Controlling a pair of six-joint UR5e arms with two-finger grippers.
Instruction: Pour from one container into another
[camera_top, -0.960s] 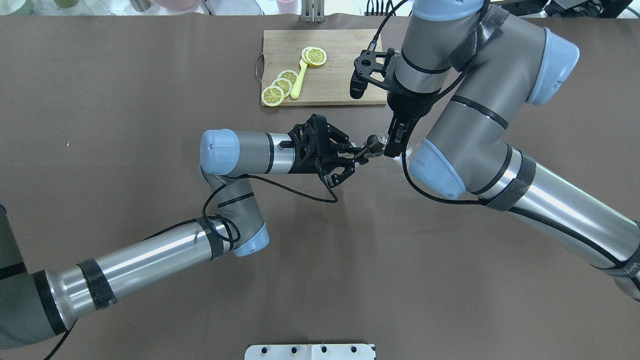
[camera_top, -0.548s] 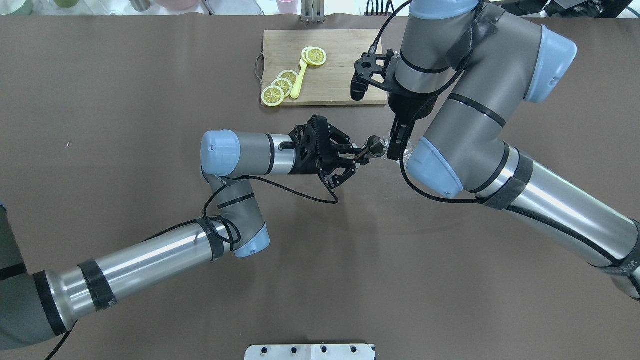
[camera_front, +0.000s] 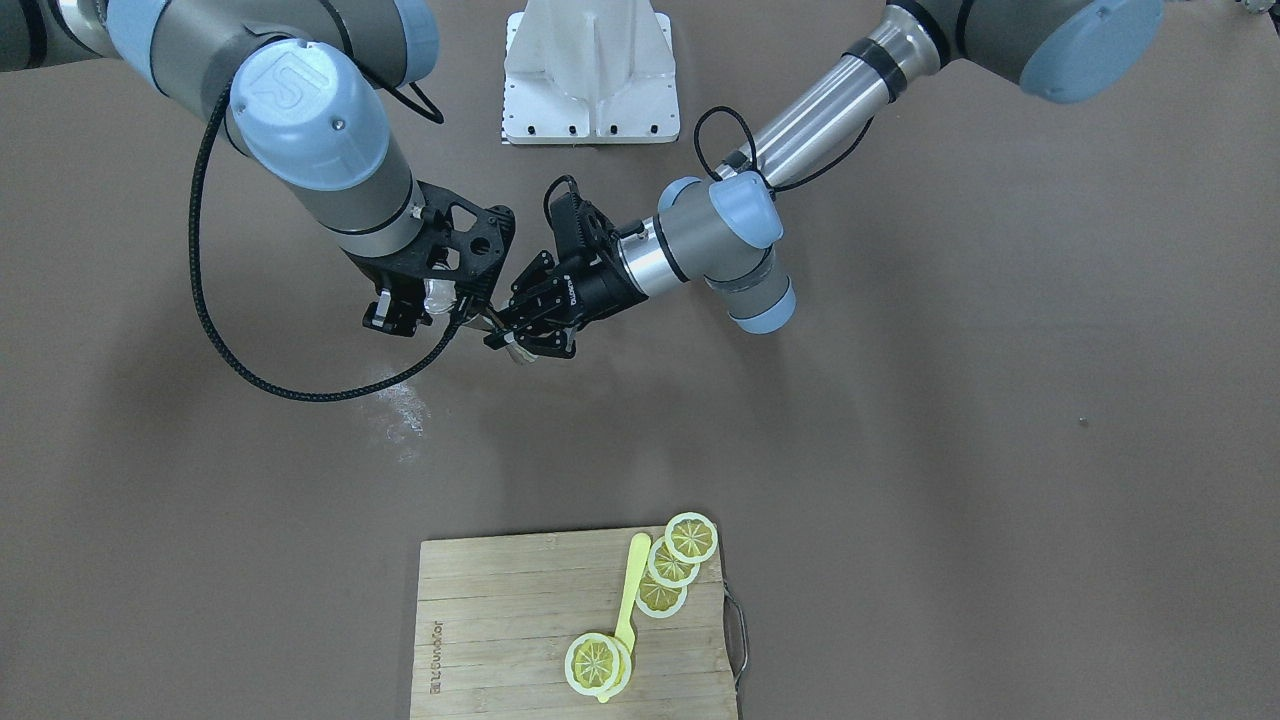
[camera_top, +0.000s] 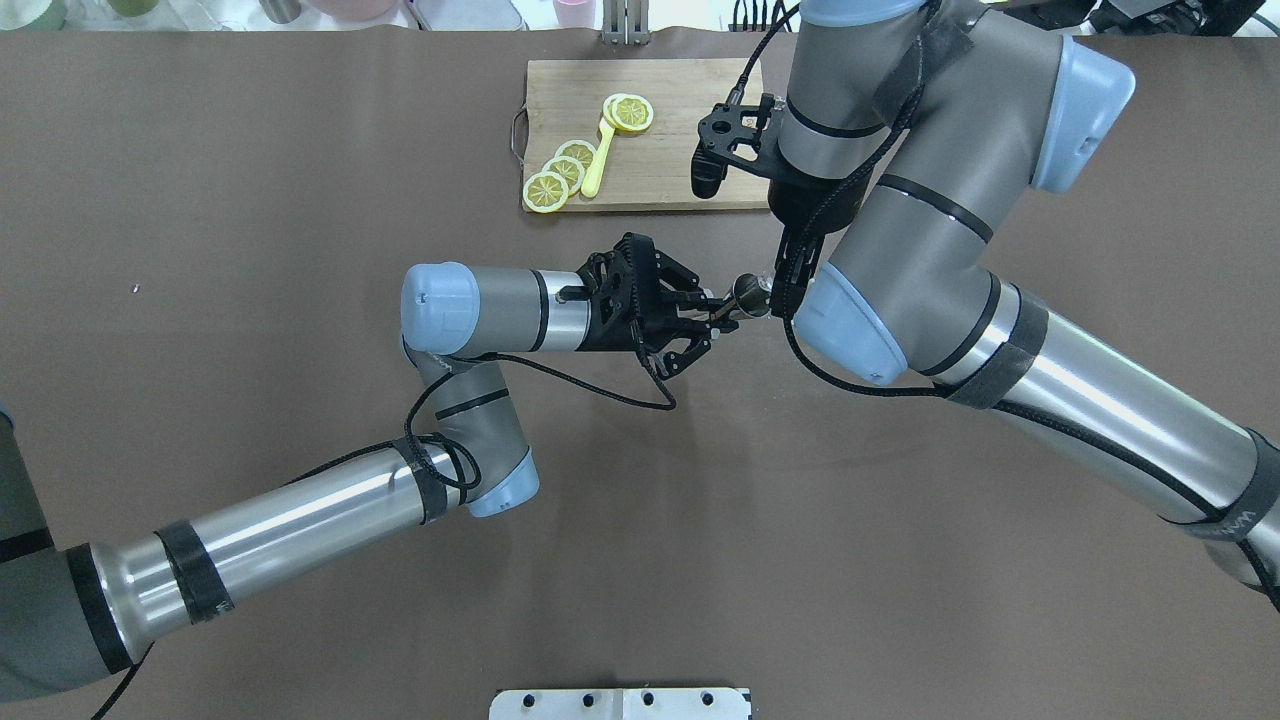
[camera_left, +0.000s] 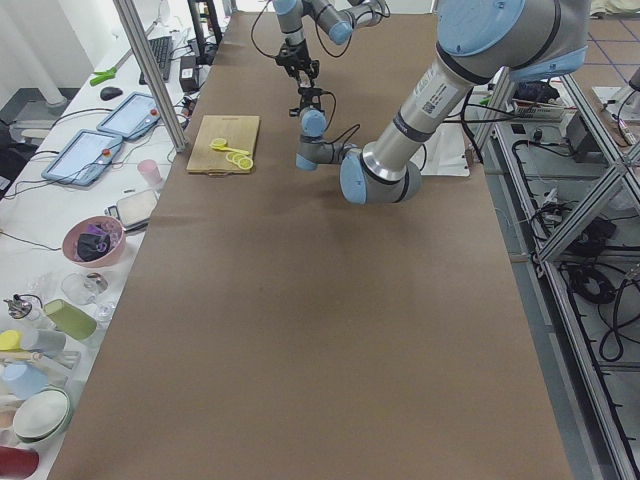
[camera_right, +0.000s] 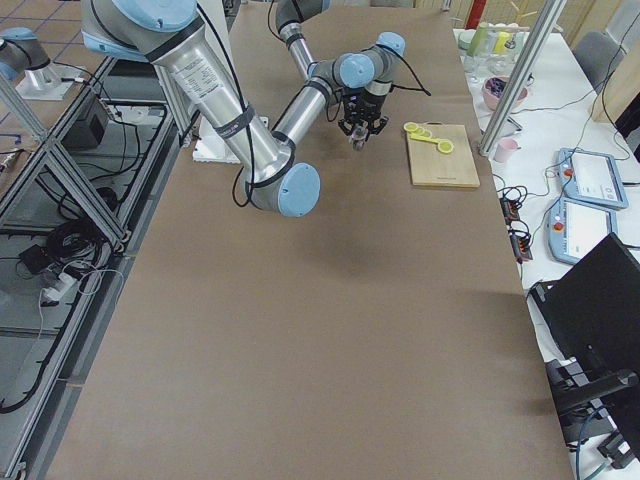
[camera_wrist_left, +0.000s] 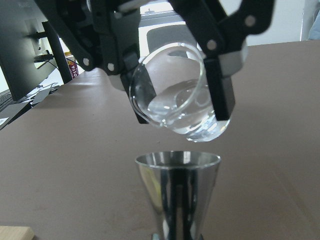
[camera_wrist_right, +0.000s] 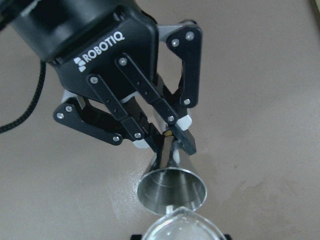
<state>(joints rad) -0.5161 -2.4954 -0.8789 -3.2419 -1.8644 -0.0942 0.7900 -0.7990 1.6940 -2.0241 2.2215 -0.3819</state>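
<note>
1. The left end effector (camera_wrist_right: 167, 137) is clamped on the narrow waist of a steel jigger (camera_wrist_right: 172, 186). It holds the jigger upright with the open mouth facing up. This grip leaves the rim clear to receive liquid. The foot is held clear of the worktop (camera_top: 300, 150).
2. The right end effector (camera_wrist_left: 172, 92) is closed on the sides of a small clear glass (camera_wrist_left: 165, 102). This leaves the pouring lip free.
3. The glass hangs directly above the jigger's mouth, close but apart, and is tilted with its lip down. What looks like clear liquid pools in its lower side.
4. No stream shows between the two vessels. The pour therefore seems about to begin or only just starting, and more tilt is probably needed.
5. The jigger's mouth is narrower than the glass, so the lip has to stay centred over it. A pale speckled patch (camera_front: 400, 408) on the worktop nearby may be a spill.
6. A wooden cutting board (camera_top: 680, 150) with lemon slices (camera_top: 560, 175) and a yellow spoon (camera_top: 598, 160) lies well apart, outside the pouring area.
</note>
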